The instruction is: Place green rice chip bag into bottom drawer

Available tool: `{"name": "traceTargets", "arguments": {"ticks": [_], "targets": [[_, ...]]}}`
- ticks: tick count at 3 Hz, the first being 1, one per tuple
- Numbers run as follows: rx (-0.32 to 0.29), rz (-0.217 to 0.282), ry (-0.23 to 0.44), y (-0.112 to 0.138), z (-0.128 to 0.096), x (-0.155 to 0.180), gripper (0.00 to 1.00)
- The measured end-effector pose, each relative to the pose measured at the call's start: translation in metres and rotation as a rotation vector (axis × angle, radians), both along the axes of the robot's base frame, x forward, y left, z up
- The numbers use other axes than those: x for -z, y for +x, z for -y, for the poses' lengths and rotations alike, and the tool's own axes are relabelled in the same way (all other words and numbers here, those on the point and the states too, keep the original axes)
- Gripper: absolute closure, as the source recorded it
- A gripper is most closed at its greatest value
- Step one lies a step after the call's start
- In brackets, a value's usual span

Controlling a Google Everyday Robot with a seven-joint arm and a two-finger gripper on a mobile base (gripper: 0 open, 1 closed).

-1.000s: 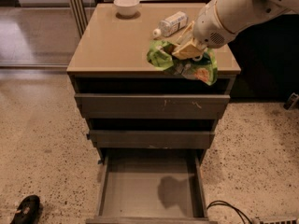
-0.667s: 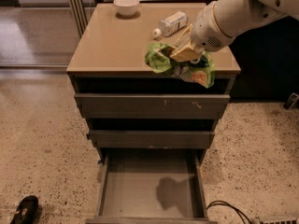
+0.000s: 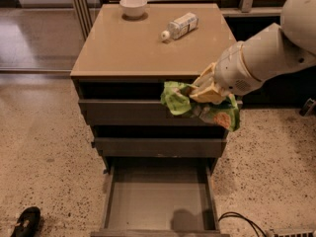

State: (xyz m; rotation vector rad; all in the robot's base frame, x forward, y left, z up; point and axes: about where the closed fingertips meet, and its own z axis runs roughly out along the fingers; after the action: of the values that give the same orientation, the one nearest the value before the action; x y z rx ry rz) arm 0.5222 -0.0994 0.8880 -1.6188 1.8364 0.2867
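Well above bottom drawer (image 3: 159,200), pincer (image 3: 204,94) round bag (image 3: 176,100)

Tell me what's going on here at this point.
The robot's gripper is shut on the chip bag and holds it in the air in front of the cabinet's upper drawers, to the right of centre. The bottom drawer below is pulled open, and the bag is not yet in it. A bottle and a bowl sit on the cabinet top.
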Motion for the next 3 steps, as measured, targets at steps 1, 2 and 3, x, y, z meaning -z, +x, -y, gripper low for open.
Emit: {"name": "traceTargets", "arguments": {"ticks": [1, 2, 3], "targets": [[0.017, -0.08, 0.004, -0.041, 0.016, 0.051, 1.0], [0.017, -0.08, 0.004, -0.041, 0.016, 0.051, 1.0], [0.034, -0.079, 0.036, -0.042, 0.012, 0.071, 1.0]]}}
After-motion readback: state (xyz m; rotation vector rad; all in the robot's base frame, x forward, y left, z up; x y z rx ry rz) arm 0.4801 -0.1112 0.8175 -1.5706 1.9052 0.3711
